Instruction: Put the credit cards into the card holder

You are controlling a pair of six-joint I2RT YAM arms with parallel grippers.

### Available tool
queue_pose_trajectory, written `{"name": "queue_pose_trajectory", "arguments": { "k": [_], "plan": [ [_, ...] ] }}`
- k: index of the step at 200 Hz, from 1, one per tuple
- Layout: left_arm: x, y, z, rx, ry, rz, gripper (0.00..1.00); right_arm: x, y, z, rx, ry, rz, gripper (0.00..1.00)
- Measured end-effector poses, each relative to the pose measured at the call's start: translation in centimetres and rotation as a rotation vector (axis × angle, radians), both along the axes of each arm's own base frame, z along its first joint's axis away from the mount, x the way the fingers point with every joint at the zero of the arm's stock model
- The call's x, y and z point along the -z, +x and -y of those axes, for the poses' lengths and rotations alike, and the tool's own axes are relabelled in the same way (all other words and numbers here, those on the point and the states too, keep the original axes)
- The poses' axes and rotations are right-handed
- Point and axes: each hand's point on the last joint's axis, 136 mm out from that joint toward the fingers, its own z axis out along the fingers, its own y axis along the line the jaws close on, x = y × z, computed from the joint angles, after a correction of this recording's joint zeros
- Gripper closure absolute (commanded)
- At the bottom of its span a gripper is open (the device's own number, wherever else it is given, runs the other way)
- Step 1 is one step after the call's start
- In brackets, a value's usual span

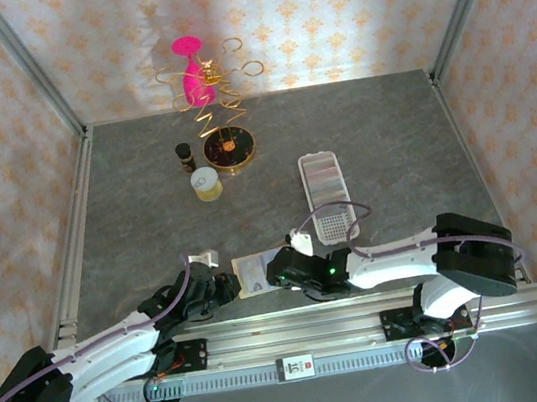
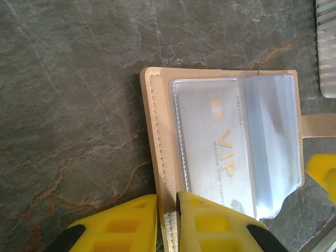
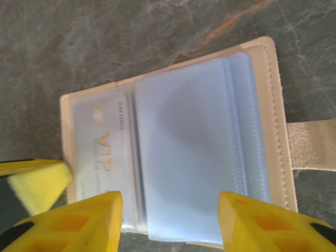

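Left claw (image 2: 168, 203) is pinched nearly closed on the cover edge of the beige wallet (image 2: 157, 131), one yellow finger (image 2: 210, 226) on each side. Right claw (image 3: 170, 210) stands open astride the wallet's clear sleeves (image 3: 194, 142), gripping nothing. One pale credit card (image 2: 212, 142) marked VIP sits in a sleeve, its lower end hidden behind a finger. The cloudy sleeves hide whether more lie within. The wallet lies by the worktop's (image 2: 68, 105) near edge. A white plastic tray (image 1: 326, 187) lies right of centre, cut off by the frame in the left wrist view.
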Motion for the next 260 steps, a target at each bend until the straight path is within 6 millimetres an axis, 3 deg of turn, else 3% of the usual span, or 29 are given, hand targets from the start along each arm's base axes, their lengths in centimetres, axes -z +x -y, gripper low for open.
{"name": "queue_pose_trajectory", "arguments": {
  "k": [19, 53, 118, 260],
  "plan": [
    [0.0, 0.0, 0.0, 0.0, 0.0, 0.0, 0.83, 1.1, -0.1, 0.2, -0.002, -0.042, -0.012, 0.49],
    [0.0, 0.0, 0.0, 0.0, 0.0, 0.0, 0.83, 1.1, 0.1, -0.5, -0.011, -0.041, -0.01, 0.47],
    [0.1, 0.0, 0.0, -0.001, 0.0, 0.0, 0.83, 0.6, 0.0, -3.3, -0.056, 0.038, -0.031, 0.48],
    [0.0, 0.1, 0.0, -0.013, -0.023, 0.005, 0.83, -0.7, -0.5, -6.2, -0.115, 0.162, -0.048, 0.5]
  ]
}}
